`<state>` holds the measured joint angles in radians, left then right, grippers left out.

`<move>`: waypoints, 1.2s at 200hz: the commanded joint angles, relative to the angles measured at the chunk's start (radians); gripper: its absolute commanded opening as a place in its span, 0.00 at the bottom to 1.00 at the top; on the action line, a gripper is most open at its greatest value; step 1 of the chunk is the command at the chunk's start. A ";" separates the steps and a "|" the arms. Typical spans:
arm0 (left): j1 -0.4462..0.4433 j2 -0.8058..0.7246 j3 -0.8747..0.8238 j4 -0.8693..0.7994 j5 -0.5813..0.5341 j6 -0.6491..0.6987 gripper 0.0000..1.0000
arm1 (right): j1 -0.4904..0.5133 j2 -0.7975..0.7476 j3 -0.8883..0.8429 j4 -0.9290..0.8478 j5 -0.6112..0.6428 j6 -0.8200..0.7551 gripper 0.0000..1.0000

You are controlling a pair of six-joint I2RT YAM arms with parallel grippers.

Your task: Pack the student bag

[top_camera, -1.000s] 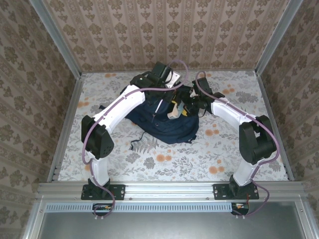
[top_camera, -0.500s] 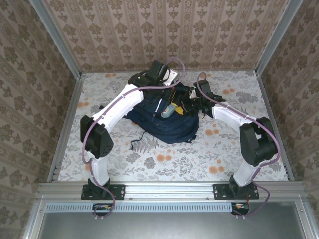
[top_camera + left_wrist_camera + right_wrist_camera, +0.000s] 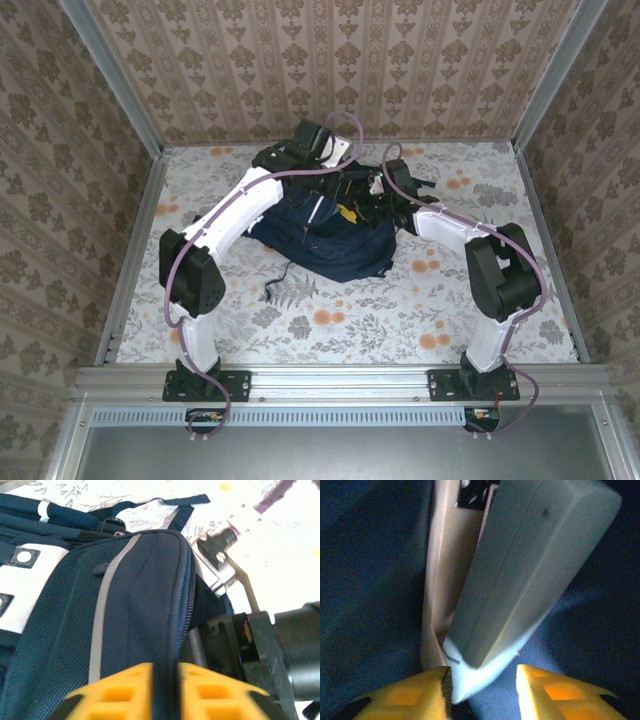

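Inside the student bag [image 3: 370,555], right claw [image 3: 482,674] seemingly straddles grey case [image 3: 520,570].

Seen from above, the student bag [image 3: 330,245] lies on the worktop [image 3: 450,320], mid-frame and toward the back wall. The left arm [image 3: 235,215] reaches it from the lower left and the right arm [image 3: 450,225] from the lower right. Their ends meet over the bag's upper edge.

In the left wrist view, a fold of the bag sits between the left arm's jaws at the bottom edge. The right arm's end reaches into the bag at the right of the frame.

In the right wrist view, a case [image 3: 520,575] stands tilted inside the bag. Its lower corner lies between the right arm's jaws, against the lower-left one and apart from the lower-right one.
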<state>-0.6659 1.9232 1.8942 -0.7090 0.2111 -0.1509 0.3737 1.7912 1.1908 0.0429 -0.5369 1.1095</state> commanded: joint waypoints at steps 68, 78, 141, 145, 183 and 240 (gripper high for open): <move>0.148 -0.261 -0.347 0.172 0.084 -0.193 0.70 | -0.009 -0.379 -0.210 -0.440 0.352 -0.308 0.66; 0.173 -0.299 -0.429 0.193 0.086 -0.229 0.71 | 0.016 -0.386 -0.189 -0.471 0.377 -0.331 0.67; 0.332 -0.443 -0.771 0.370 0.219 -0.457 0.71 | 0.253 -0.277 -0.003 -0.506 0.501 -0.380 0.69; 0.343 -0.444 -0.776 0.378 0.227 -0.465 0.70 | 0.274 -0.264 0.012 -0.509 0.520 -0.378 0.68; 0.438 -0.448 -0.815 0.415 0.208 -0.511 0.70 | 0.470 -0.111 0.203 -0.647 0.761 -0.318 0.54; 0.530 -0.494 -0.908 0.430 0.168 -0.507 0.74 | 0.557 0.068 0.354 -0.667 0.849 -0.181 0.43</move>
<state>-0.1581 1.4670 1.0195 -0.3031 0.3843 -0.6376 0.9371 1.7912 1.4631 -0.5720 0.2237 0.8562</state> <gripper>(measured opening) 0.736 0.449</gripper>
